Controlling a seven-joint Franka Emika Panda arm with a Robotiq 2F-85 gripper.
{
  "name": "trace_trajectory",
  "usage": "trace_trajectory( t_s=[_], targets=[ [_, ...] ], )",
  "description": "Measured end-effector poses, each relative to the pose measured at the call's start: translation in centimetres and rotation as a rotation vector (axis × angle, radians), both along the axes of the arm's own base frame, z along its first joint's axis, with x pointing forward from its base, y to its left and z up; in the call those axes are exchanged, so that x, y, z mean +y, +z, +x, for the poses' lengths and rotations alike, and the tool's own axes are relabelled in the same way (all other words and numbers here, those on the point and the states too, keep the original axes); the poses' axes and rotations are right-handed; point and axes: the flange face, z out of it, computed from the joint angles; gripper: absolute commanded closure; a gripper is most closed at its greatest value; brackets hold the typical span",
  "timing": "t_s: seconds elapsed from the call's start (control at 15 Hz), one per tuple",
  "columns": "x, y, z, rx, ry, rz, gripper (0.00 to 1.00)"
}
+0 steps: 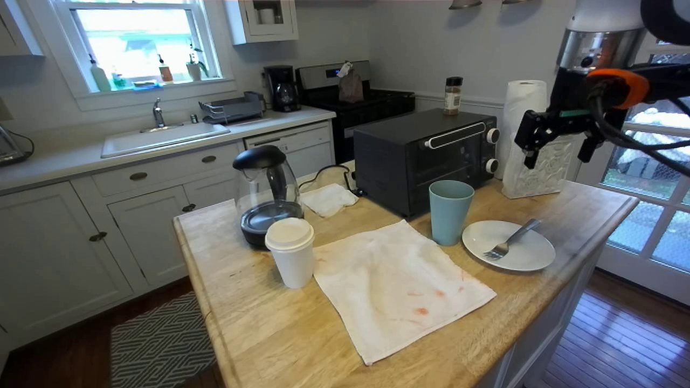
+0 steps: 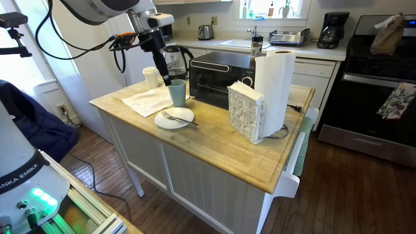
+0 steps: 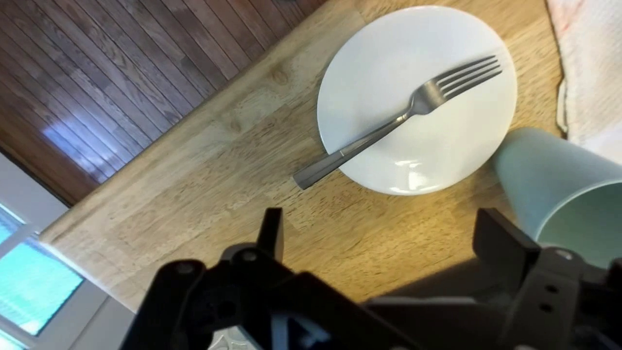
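Bright daylight enters through the washed-out window (image 1: 135, 46) and the glass door (image 1: 636, 223), bluish glare lies on the floorboards (image 3: 131, 73), a small highlight sits on the plate (image 3: 388, 78) (near its rim), while the stove (image 1: 369, 109) sinks into shade and, in the wrist view, the fingers (image 3: 503, 245) are dark and slightly soft.

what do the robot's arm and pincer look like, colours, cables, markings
A rounded, white and dark grey arm with a shiny silver metal collar. Its white base carries a black band lettered in white, "ANKA EMIKA" in view, and glowing green lights. Flexible black cables run beside a bright orange fitting. The angular black pincer has two blocky fingers.
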Motion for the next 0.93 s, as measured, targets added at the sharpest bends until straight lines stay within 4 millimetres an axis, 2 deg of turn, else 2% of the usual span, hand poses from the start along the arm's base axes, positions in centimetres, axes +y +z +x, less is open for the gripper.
trace_trajectory(
  t_s=[0.2,0.47,0.73,0.93],
  targets=[
    [-1.0,1.6,-0.6,0.03,0.103,0.03,0.0],
    [-1.9,4.0,-1.2,0.042,0.158,0.007,0.0],
    [-1.7,6.5,-1.8,0.051,0.204,-0.008,0.0],
    [-1.4,7.4,-2.0,0.053,0.222,-0.008,0.0]
  ],
)
